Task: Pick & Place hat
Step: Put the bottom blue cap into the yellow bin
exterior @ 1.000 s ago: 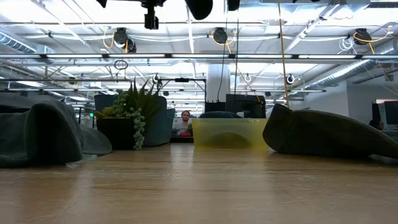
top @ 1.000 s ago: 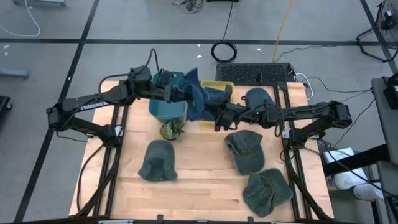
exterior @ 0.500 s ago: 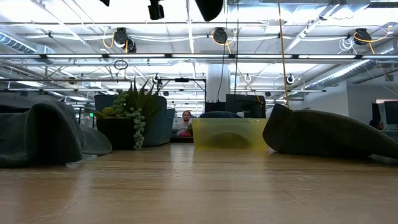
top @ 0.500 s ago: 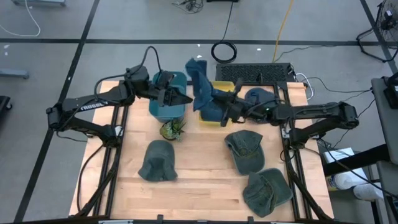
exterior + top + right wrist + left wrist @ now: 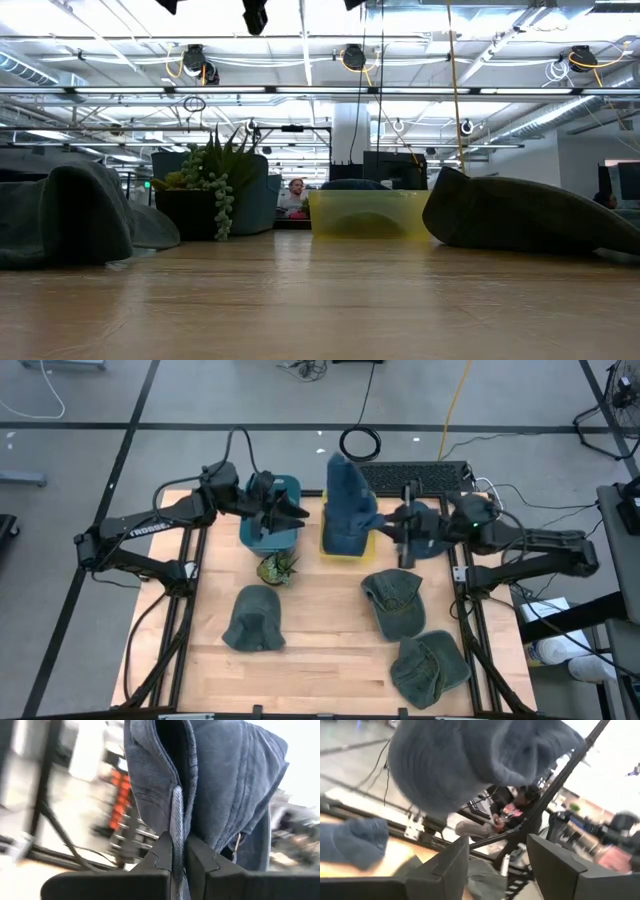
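The right wrist view shows the grip: the right gripper [image 5: 178, 851] pinches a fold of the blue hat [image 5: 210, 780] between pressed-together fingers. From above, the hat [image 5: 347, 510] hangs over the yellow bin [image 5: 326, 546], with the right gripper [image 5: 385, 525] beside it. The left wrist view shows the left gripper [image 5: 497, 857] spread and empty, the hat [image 5: 470, 757] ahead of it; from above the left gripper [image 5: 292, 513] sits over the teal bin [image 5: 262, 538]. The low view shows the yellow bin [image 5: 368, 214] but not the grippers. A second ago both grippers held the hat between the bins; since then the left has let go and the hat has moved over the yellow bin.
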Motion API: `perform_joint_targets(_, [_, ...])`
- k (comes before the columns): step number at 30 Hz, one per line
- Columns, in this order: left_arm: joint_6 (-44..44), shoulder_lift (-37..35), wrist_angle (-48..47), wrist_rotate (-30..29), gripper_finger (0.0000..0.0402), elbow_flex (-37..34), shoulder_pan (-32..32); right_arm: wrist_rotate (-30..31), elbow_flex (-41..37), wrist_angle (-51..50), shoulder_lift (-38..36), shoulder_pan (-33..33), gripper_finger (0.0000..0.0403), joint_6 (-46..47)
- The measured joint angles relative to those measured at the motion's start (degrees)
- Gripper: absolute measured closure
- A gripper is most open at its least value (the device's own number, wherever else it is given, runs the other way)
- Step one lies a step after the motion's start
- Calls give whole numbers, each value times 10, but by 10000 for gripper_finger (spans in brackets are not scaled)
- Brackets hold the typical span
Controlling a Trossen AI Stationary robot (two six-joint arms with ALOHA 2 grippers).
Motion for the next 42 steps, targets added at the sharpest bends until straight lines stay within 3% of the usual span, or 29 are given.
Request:
perform_joint_targets(7, [93,0,5,-12,208,0,-1,-197,0,37,-8,-53,393,210])
perform_joint_targets(12, [87,0,42,-14,199,0,-9,-271,0,130,15,-67,393,274])
perform_joint_targets(18, [34,0,99,-12,166,0,-24,-276,0,197,53,-69,393,291])
perform_joint_targets(28, [35,0,105,-20,116,0,-31,-287,0,345,124,-68,392,352])
perform_joint_targets(42, [24,0,105,-18,139,0,-65,-273,0,423,182,-68,392,356])
